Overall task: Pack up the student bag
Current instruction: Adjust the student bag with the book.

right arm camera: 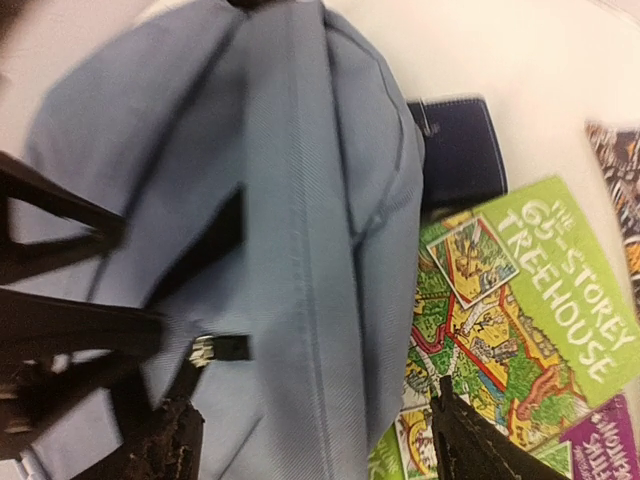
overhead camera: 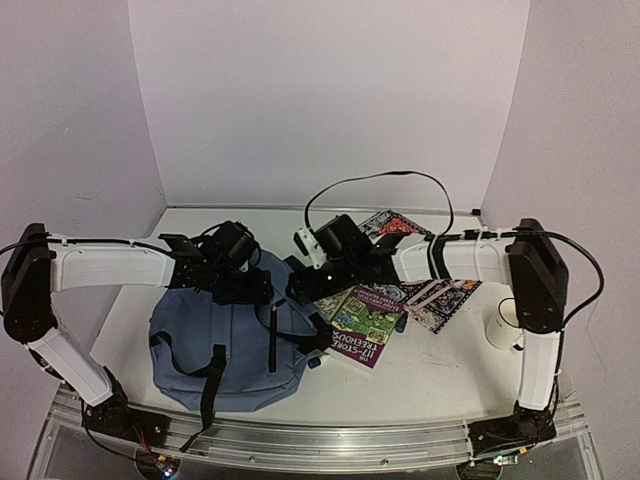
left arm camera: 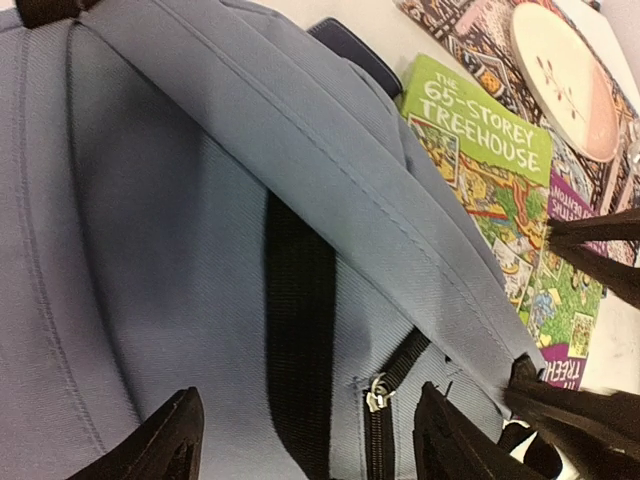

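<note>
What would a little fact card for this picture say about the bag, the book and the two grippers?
Bag: grey-blue student bag, lying flat on the table
Book: green Treehouse book, outside the bag, right beside it
Left gripper: open, over the bag
Right gripper: open, over the bag's edge

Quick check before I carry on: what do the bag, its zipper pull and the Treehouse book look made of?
Student bag: soft woven fabric, matte grey-blue; fine diagonal weave and stitched seams show. Zipper pull: probably metal, small, silvery, glinting. Treehouse book: printed paper or card cover, flat and smooth-looking; gloss unclear.
</note>
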